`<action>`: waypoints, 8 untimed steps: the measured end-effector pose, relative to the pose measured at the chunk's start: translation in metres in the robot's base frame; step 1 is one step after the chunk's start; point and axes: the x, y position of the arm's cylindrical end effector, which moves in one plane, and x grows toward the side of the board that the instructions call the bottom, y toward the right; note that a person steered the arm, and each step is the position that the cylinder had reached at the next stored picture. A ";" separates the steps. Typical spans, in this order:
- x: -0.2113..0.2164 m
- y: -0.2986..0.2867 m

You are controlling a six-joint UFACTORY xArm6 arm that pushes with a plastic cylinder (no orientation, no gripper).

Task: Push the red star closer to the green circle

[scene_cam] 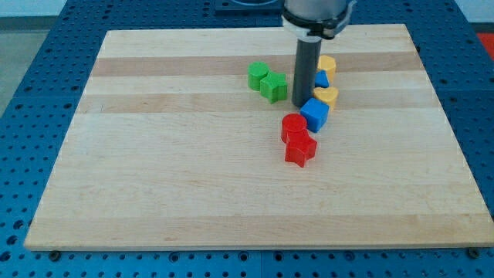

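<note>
Currently, two green blocks are recorded furthest left in the cluster, near the table's top edge: the green circle (258, 74) and, touching it, a green star-like block (273, 86). Next rightward, a red cylinder (293, 125) sits toward the centre, with the red star (301, 148) touching its lower side. My tip (302, 104) is planted between the greens and a blue cube (315, 113); behind it a blue block (321, 79) and two yellow blocks (327, 62) (326, 95) are lined up toward the top edge.

No jaws are fitted — only a rod, so nothing is pinched.

Risks noted: the red cylinder lies between star and circle, so a push may carry it along — or the star may slip sideways off the tip.

No containers are present.
</note>
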 end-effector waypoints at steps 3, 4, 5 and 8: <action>-0.027 0.005; -0.032 0.028; -0.035 0.029; -0.048 0.029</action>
